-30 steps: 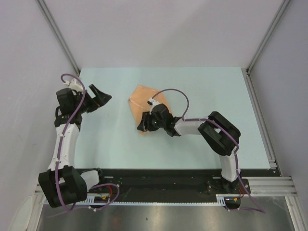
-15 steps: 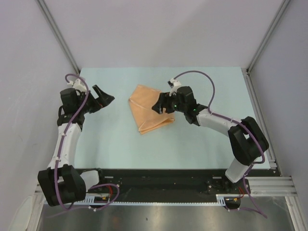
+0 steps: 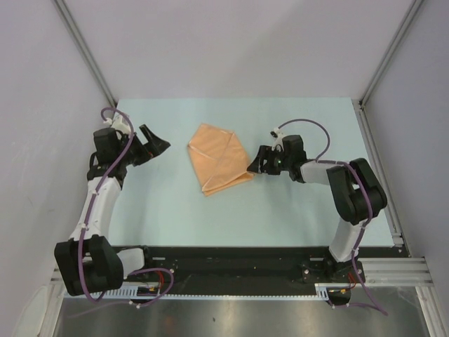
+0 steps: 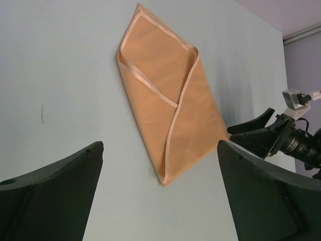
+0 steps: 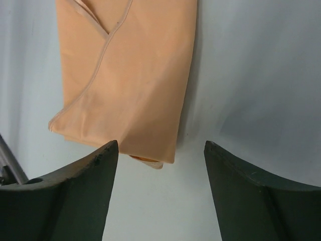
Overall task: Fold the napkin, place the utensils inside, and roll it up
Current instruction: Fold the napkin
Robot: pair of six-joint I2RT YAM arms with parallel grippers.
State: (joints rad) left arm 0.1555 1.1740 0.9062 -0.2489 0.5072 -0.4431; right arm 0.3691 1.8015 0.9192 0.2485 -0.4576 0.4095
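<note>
While empty, with right fingers [image 5: 75,201] and left fingers [image 4: 50,196] spread open, smooth the folded peach-tan cloth napkin [image 3: 219,160] flat. Locate the unseen fork before rolling.

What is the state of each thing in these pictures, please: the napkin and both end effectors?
napkin, folded, lying flat on the table, not gripped.
left end effector, open, empty, apart from the napkin.
right end effector, open, empty, beside the napkin's right corner.
</note>
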